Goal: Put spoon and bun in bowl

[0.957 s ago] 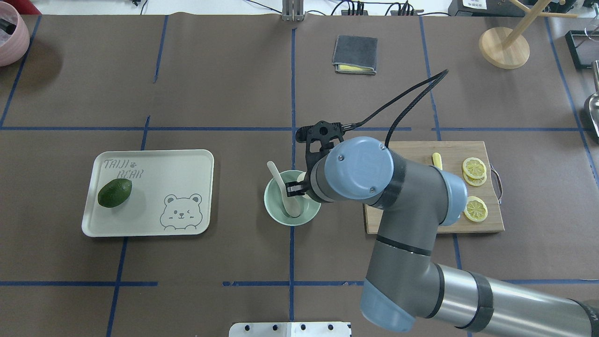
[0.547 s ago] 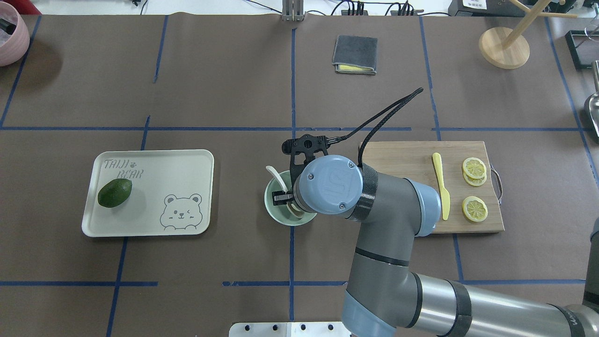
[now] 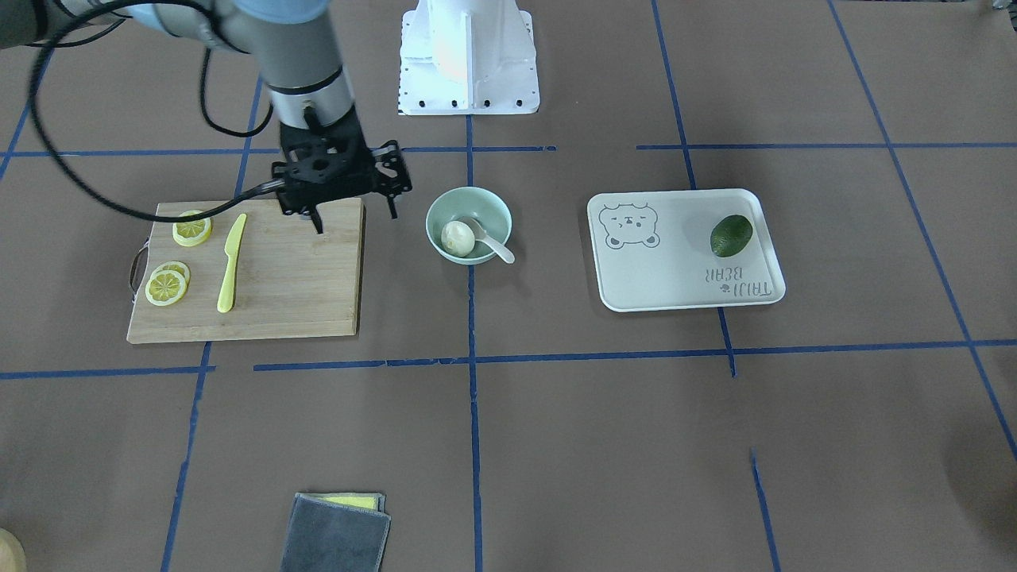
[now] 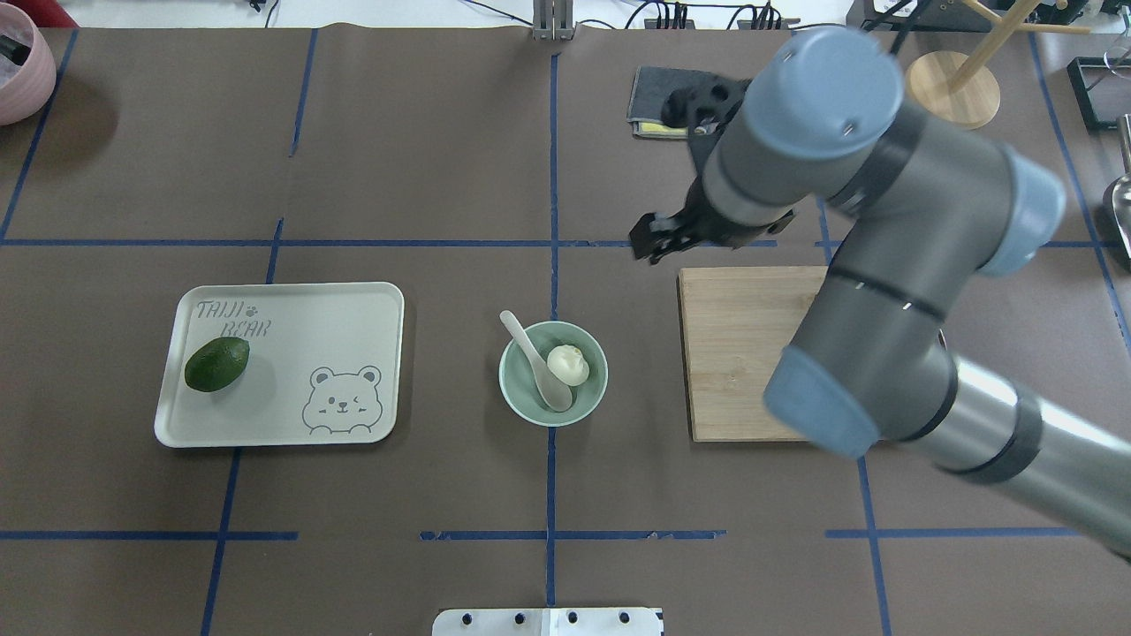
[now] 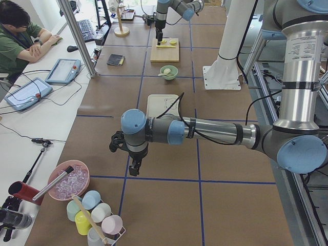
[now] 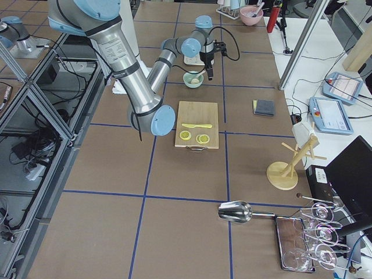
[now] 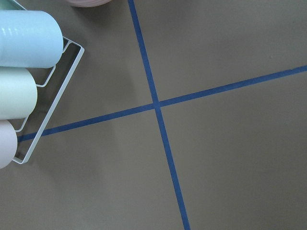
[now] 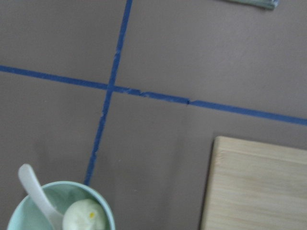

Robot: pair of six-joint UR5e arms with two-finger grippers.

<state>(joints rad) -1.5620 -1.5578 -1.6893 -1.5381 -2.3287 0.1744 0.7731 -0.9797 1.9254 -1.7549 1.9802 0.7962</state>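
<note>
Our right gripper (image 3: 355,216) hung empty, jaws apart, over the cutting board's (image 3: 302,286) corner near the bowl (image 4: 510,395). The bun (image 4: 567,364) and spoon (image 4: 535,353) lay inside. The left gripper was empty too, but we could not tell whether it was open or closed.

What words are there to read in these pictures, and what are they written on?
"TAIJI BEAR", with a little paw print after TAIJI: printed on the tray, next to a drawn bear face.
White sticker on the big robot arm in the left side view: it has print, but it is too small to read.
No other words or numbers can be read.
</note>
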